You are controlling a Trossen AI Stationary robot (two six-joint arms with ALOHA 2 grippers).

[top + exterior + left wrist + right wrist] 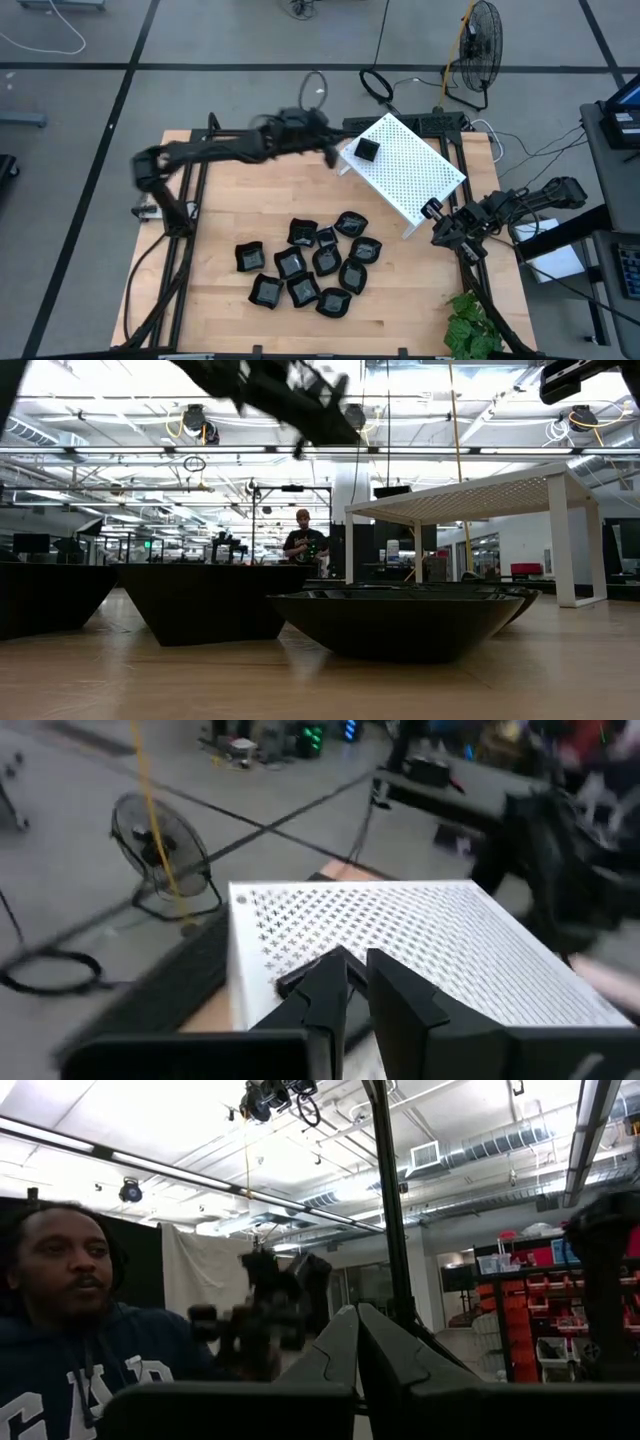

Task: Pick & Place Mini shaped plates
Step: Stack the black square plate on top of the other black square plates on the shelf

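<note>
High view first: the mini shaped plates lie in a loose cluster on the near middle of the wooden table, about a dozen glossy black shallow dishes, some touching or overlapping their neighbours. One more plate already sits on top of the white rack at the far right of the table. These dishes look light, stiff and slick (the glaze shines), so I judge a pinch across a raised rim safer than any grab at the flat middle, and one at the edge of the cluster easiest to reach without nudging the others.

The left gripper hangs by the left corner of the rack, just beside the plate lying there and well apart from the cluster. In its wrist view the fingers stand narrow, nearly together, with nothing between them. The right gripper waits by the rack's right end, fingers almost touching and empty, pointing up into the room.
</note>
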